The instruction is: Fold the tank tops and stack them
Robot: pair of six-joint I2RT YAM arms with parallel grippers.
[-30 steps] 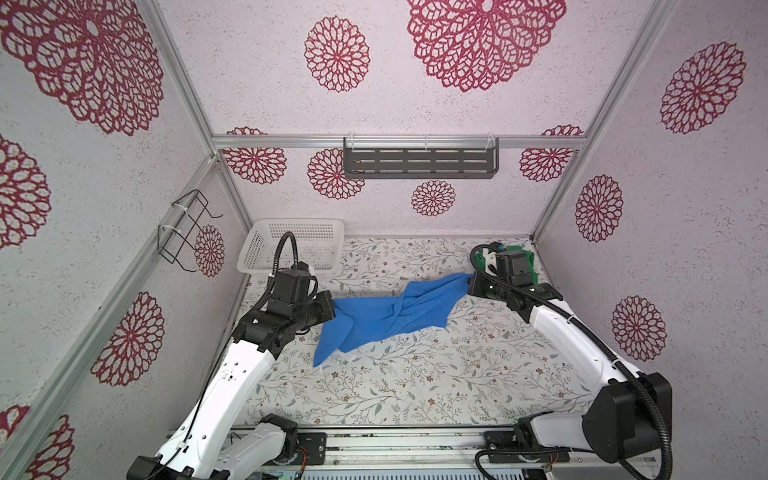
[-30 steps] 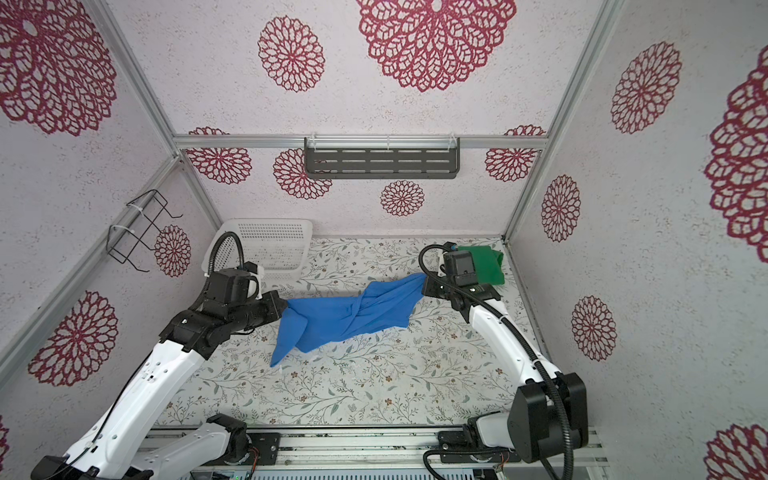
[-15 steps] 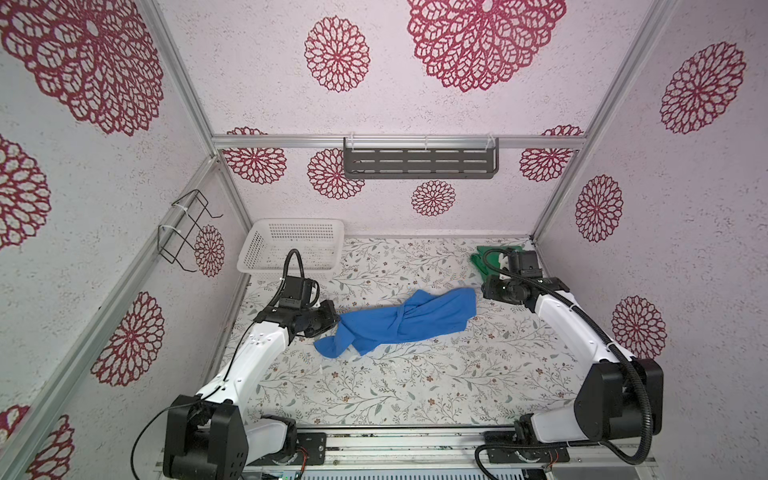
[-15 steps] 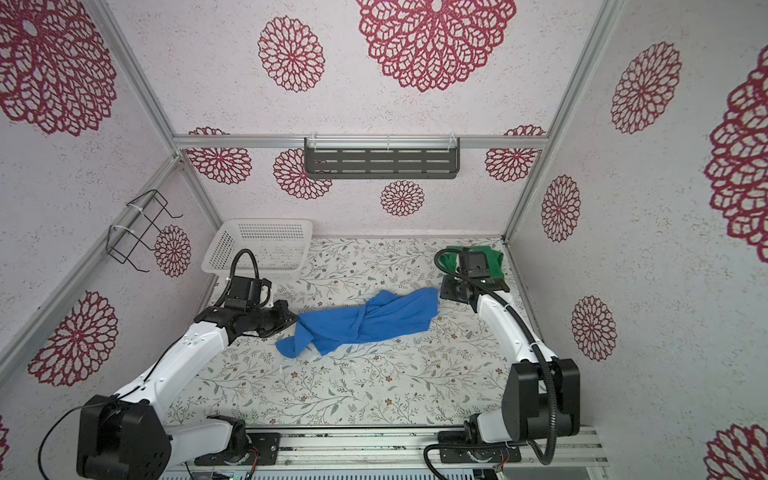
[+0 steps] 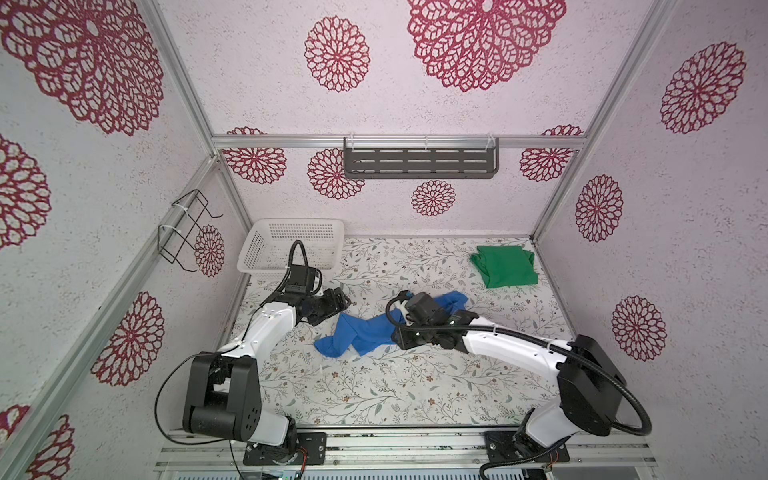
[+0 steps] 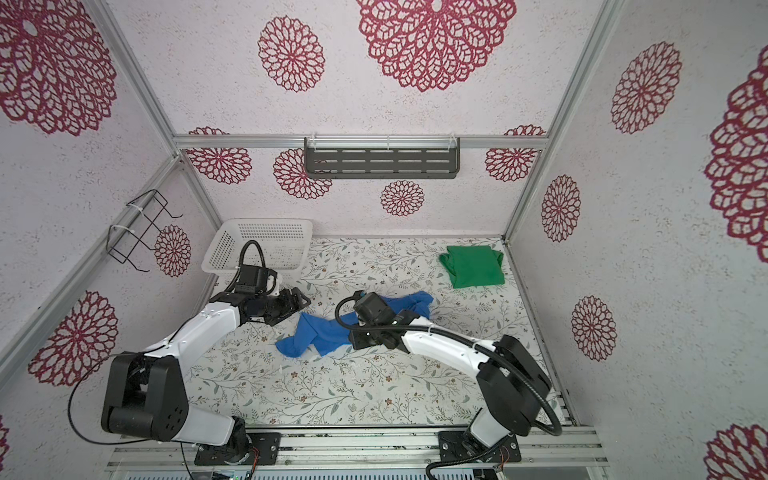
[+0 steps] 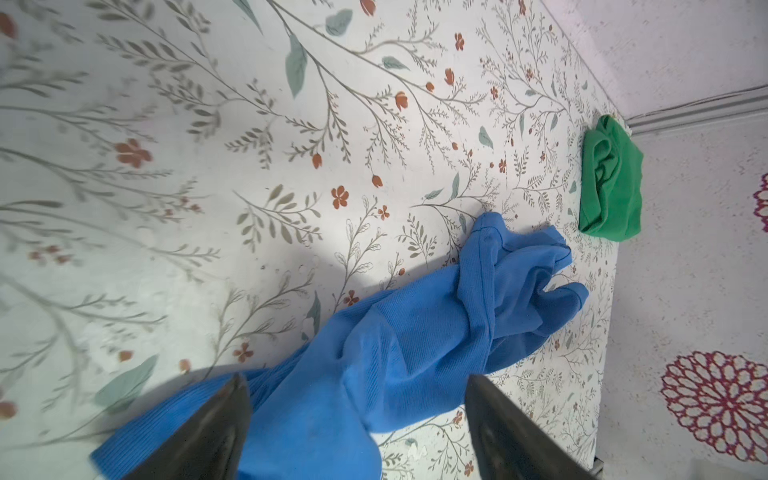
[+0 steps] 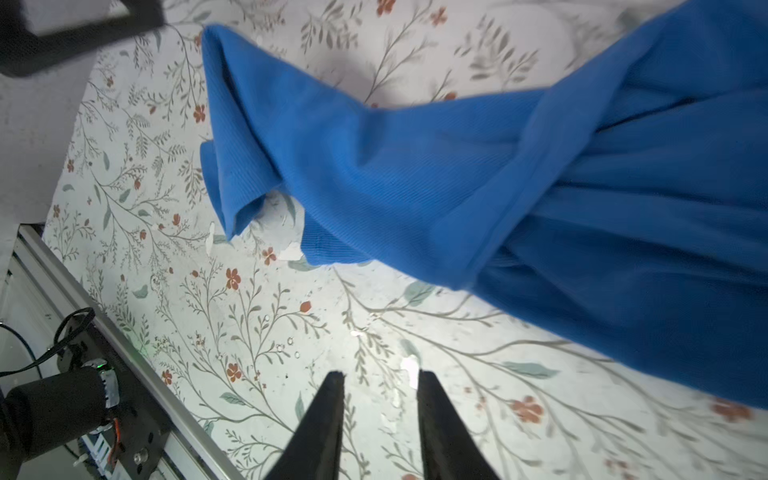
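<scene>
The blue tank top lies crumpled and twisted in the middle of the flowered table. The green tank top lies folded at the back right corner. My left gripper hangs just left of the blue top, open. In the left wrist view its fingers stand wide apart over the blue top, holding nothing, and the green top shows far off. My right gripper reaches across the blue top's near side. Its fingers are a little apart over bare table, beside the blue top.
A white perforated basket stands at the back left, behind the left arm. A grey shelf hangs on the back wall and a wire rack on the left wall. A metal rail runs along the table's front edge.
Both grippers have let go of the blue top, which dropped from a stretched span into a crumpled heap. The right arm swung from the back right corner to the middle, uncovering the green top.
</scene>
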